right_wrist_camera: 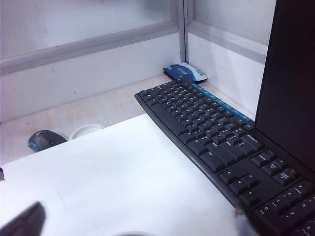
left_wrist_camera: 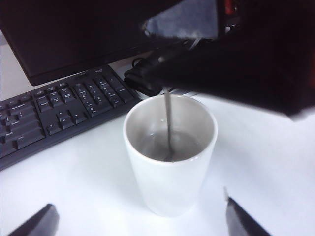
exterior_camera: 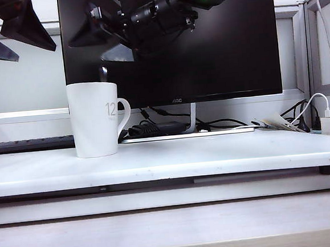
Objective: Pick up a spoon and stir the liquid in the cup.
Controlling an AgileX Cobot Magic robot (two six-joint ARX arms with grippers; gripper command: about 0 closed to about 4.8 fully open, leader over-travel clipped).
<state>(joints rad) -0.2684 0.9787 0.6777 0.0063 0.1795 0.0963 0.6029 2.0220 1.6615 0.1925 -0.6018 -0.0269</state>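
Exterior: cup [exterior_camera: 95,119] stands left on the white table [exterior_camera: 213,154], well back from its front edge; right gripper [exterior_camera: 119,44] above it, left gripper [exterior_camera: 9,33] top left.

Left wrist: fingers [left_wrist_camera: 34,223] spread, released; spoon [left_wrist_camera: 169,128] in cup [left_wrist_camera: 170,167], keyboard [left_wrist_camera: 54,108] near.

Right wrist: fingers [right_wrist_camera: 22,221] barely visible; grip cannot be told.

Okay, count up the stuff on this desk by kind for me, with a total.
Cup: 1
Spoon, standing in the cup: 1
Keyboard: 1
Monitor: 1
Mouse: 1
Charger plug: 1
Total: 6
Left gripper hangs open by the cup; right gripper is above it.
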